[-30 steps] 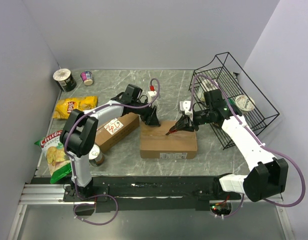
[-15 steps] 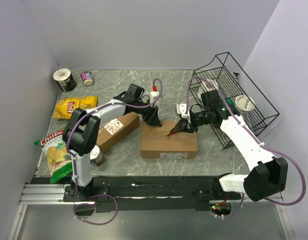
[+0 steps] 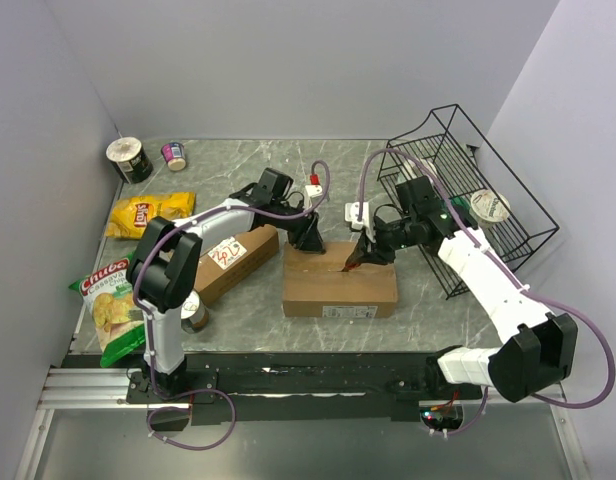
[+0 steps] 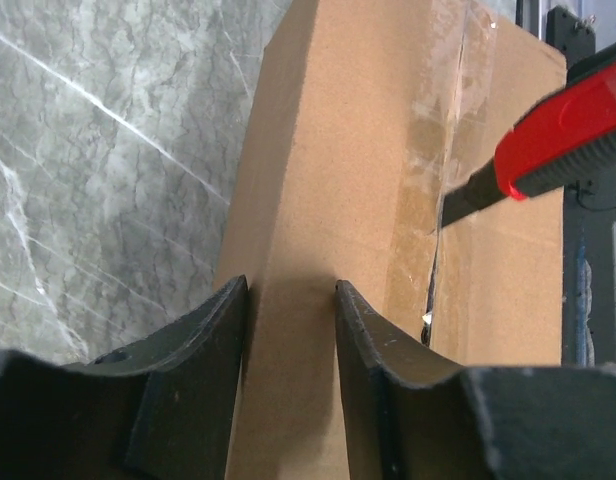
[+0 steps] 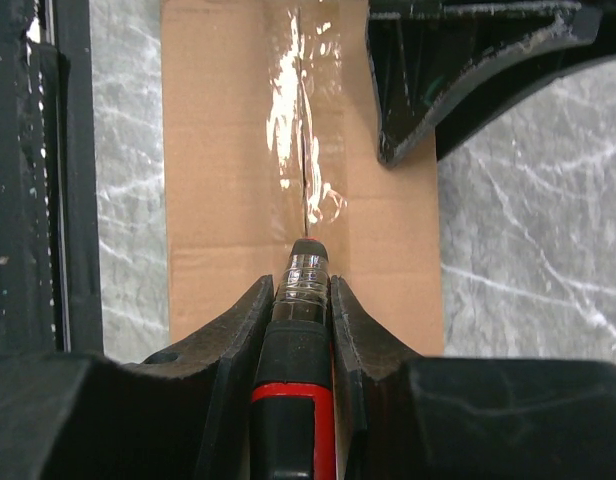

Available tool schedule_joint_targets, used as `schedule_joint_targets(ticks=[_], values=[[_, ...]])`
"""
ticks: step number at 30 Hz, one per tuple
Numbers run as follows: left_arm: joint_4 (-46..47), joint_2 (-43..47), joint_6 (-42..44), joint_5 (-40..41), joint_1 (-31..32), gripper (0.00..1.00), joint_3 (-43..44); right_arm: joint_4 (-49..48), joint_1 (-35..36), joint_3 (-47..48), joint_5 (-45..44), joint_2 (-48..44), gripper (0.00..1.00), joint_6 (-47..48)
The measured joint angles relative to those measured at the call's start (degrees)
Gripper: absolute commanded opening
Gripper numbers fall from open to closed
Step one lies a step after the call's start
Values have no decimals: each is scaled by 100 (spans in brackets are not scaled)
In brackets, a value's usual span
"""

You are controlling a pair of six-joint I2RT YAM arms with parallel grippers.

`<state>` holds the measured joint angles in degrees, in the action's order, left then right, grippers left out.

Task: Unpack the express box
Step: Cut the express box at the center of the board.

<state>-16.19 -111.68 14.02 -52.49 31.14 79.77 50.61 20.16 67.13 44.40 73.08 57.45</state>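
Brown cardboard box [image 3: 338, 285] lies flat at ctr of grey marble surface [image 3: 288, 165], top shut w/ clear tape [image 5: 300, 120] along its seam. Right tool [image 3: 366, 248] is clamped on red-and-black utility knife [image 3: 353, 262], fingers tight on the handle. Blade tip is down on the taped seam, approx mid-length, and a thin dark split shows in the tape ahead of the tip. Left tool [image 3: 310, 240] points down at the box's far left corner. Its fingers [image 4: 203, 350] are apart w/ a narrow gap, only bare box top btwn them, nothing gripped. Can't tell if they touch the cardboard. Second brown cardboard box w/ white label [image 3: 228, 262] lies just left of the first, angled. Black wire rack [image 3: 488, 200] stands at right. Yellow chip bag [image 3: 148, 212] and green-and-white chip bag [image 3: 108, 300] lie at left edge.
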Motion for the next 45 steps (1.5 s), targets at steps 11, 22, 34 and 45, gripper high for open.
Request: schedule_joint_targets(ticks=[11, 22, 34, 45], values=[[-109, -33, 632, -50, 46, 29, 50, 592, -614, 2, 20, -352, 0, 422], [2, -68, 776, -37, 179, 25, 83, 1244, -1381, 39, 442, -374, 0, 1204], [35, -179, 807, -68, 271, 29, 214, 1971, -2146, 116, 669, -374, 0, 2184], [310, 538, 911, 151, 179, 66, -461, 2592, -2389, 511, 302, -199, 0, 2881]])
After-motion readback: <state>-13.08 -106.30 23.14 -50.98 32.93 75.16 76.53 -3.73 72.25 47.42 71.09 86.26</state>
